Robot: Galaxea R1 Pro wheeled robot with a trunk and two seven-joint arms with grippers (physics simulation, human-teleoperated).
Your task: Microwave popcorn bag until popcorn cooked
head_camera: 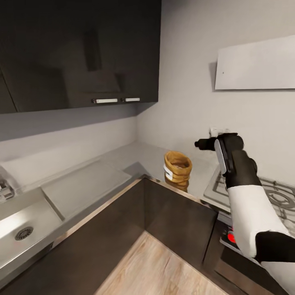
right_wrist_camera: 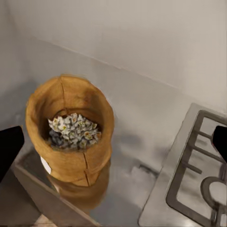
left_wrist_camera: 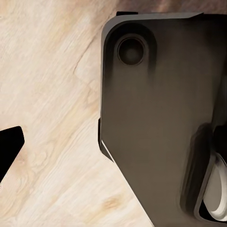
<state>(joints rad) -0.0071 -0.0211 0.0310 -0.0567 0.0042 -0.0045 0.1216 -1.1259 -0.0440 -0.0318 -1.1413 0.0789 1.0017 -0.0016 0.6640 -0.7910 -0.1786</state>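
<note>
Pincer, right [head_camera: 203, 144]: ours, jaws spread and empty, hovering above the bench [head_camera: 135, 157] beside the popcorn bag [head_camera: 178, 167], which stands upright in the corner near the front lip, pale kernels [right_wrist_camera: 73, 131] heaped inside; the left pincer's state we cannot tell. Step in hand, by our judgement: the reach, calling next for a descent to straddle the rolled rim. Clearances: gas hob [head_camera: 270, 196] close alongside the bag, walls behind, open floor [head_camera: 164, 270] in front.

text: none legible | popcorn bag [head_camera: 177, 166] label: blank
</note>
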